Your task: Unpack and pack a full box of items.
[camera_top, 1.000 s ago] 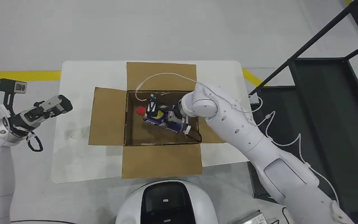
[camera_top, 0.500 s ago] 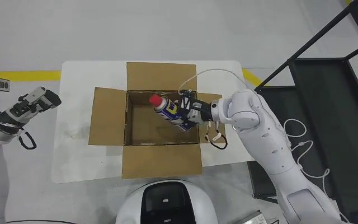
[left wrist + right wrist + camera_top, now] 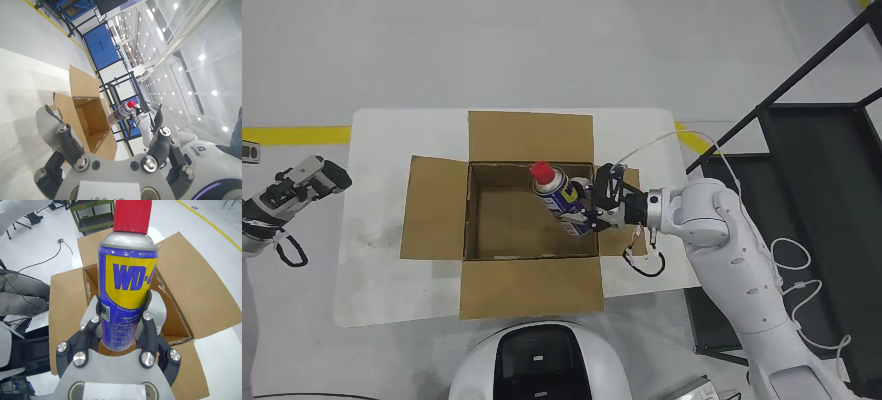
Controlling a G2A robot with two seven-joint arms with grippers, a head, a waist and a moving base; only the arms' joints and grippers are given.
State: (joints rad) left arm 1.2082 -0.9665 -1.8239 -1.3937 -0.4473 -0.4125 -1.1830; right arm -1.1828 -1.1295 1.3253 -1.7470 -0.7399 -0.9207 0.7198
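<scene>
A blue and yellow spray can [image 3: 564,201] with a red cap [image 3: 543,172] hangs above the right half of the open cardboard box [image 3: 438,208]. My right gripper [image 3: 594,206] is shut on the can's body; in the right wrist view the spray can [image 3: 128,281] stands between the two fingers [image 3: 154,306] of my right gripper [image 3: 122,306] over the cardboard box [image 3: 191,275]. The box's inside looks bare where it shows. My left gripper [image 3: 334,178] is held off the table's left edge, open with nothing in it. From the left wrist view, my left gripper [image 3: 103,117] faces the cardboard box [image 3: 83,98] and the spray can [image 3: 122,112].
The box sits on a white table [image 3: 382,270] with all its flaps folded out. A dark metal rack [image 3: 812,150] stands right of the table. A yellow floor line [image 3: 292,133] runs behind the table's left side.
My right gripper has lifted the spray can out of the box and swung it from lying to tilted upright, moving right. The left arm pulled back to the left, then kept still.
</scene>
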